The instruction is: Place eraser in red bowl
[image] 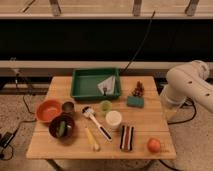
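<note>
The eraser [127,137], an oblong block with dark brown, red and white stripes, lies near the front edge of the wooden table [145,120], right of centre. The red bowl [48,110], orange-red and shallow, sits at the table's left side. Its inside looks empty. The two are far apart, with several items between them. My gripper hangs part open above the table's right edge. The white arm links [190,85] show, beyond the table's right edge.
A green tray [82,90] holding a white folded item [106,86] stands at the back. Also on the table are a dark bowl [62,127], a metal cup [68,107], a white-handled brush [96,121], a yellow item [92,139], a white cup [113,119], a teal sponge [135,101] and an orange [154,145].
</note>
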